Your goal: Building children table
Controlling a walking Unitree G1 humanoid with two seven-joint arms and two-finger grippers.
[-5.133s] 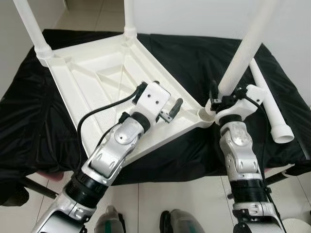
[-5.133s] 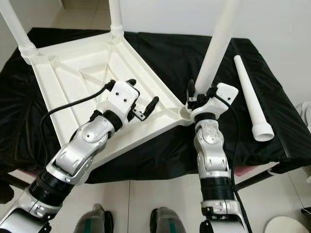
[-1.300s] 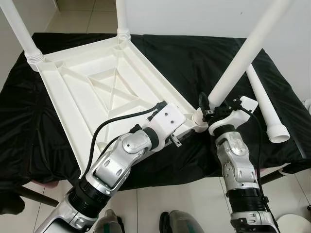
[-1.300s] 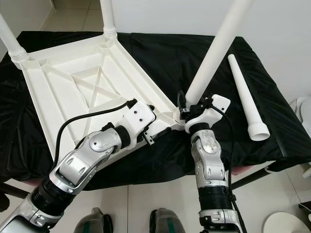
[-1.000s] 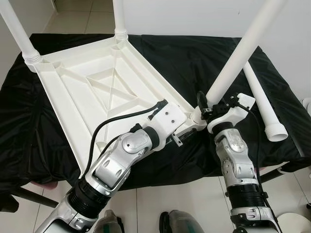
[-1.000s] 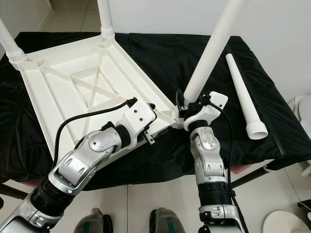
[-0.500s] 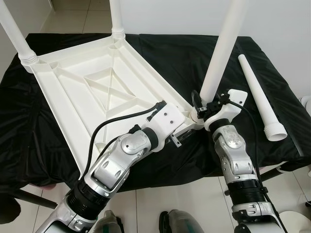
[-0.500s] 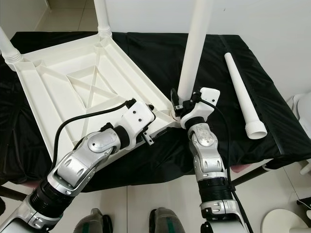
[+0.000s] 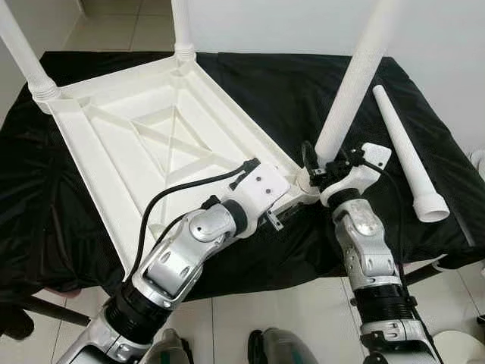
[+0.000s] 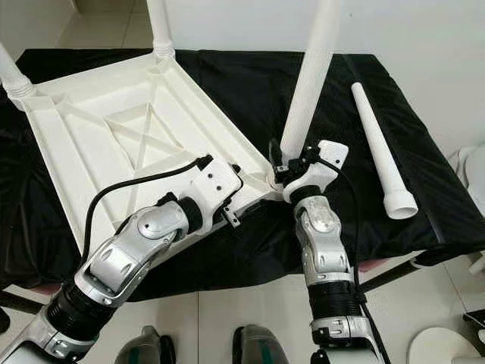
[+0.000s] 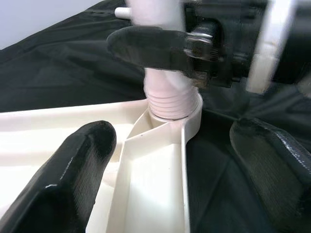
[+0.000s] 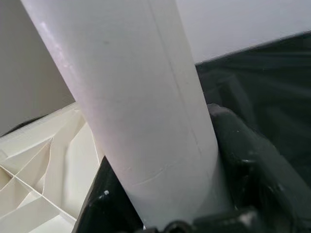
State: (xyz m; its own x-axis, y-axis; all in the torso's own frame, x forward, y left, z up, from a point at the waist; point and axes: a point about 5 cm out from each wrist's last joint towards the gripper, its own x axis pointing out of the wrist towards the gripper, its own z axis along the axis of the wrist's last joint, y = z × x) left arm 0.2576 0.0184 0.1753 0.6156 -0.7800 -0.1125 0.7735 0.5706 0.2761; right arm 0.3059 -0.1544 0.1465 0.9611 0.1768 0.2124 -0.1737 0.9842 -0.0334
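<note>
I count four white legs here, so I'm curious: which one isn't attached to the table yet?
The loose leg lying flat on the black cloth, on the robot's right; the other three stand in corner sockets.

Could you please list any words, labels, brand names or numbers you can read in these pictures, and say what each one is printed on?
None can be read: no text, label or number shows on the upturned white table top, the leg gripped by the right gripper, the loose leg, the black cloth or the left gripper.

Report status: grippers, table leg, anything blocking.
Right gripper shut on leg, seated tilted in corner socket. Left gripper open, straddling tabletop edge. Spare leg on cloth, clear.
</note>
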